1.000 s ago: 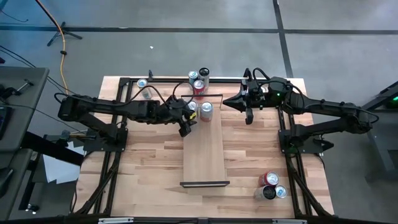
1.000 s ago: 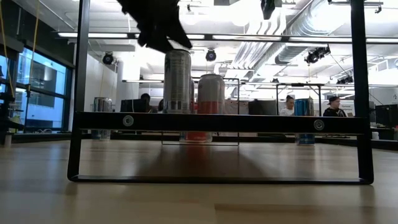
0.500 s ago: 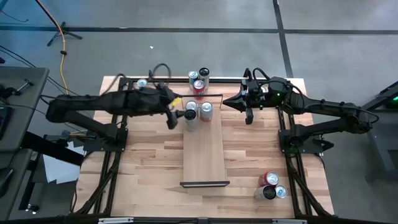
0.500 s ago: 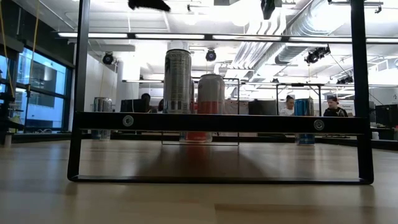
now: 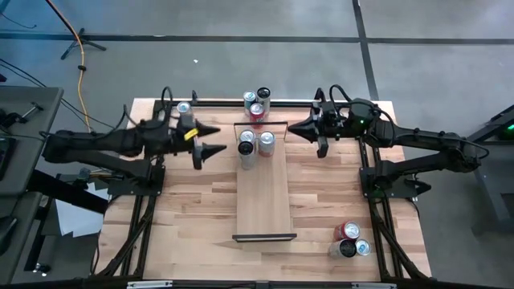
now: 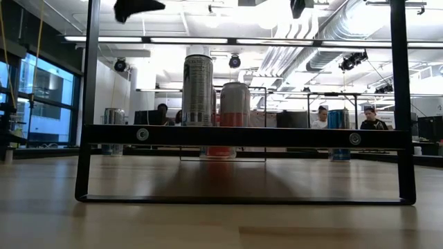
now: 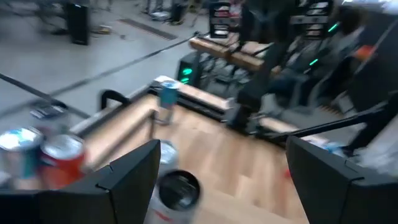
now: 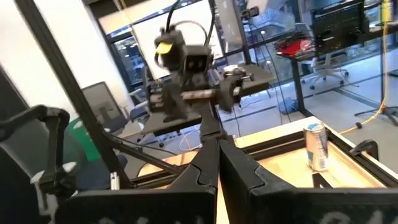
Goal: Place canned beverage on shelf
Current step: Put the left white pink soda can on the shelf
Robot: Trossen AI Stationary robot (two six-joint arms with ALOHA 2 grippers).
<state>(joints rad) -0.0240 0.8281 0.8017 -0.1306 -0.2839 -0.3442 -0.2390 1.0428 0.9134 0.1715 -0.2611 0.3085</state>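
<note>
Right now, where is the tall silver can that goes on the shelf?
In the high view the tall silver can stands upright at the far end of the shelf, beside a shorter red can, clear of the open left gripper.

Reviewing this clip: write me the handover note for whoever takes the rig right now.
Left hand: open, empty, off the shelf's left side near its far end.
Right hand: shut, empty, waiting by the shelf's far right corner.
Shelf: two cans stand at its far end, a tall silver can and a red-and-silver can.
Done: tall can is placed, standing free.
Left: three cans behind the shelf, a blue can far left, three cans near right.
</note>
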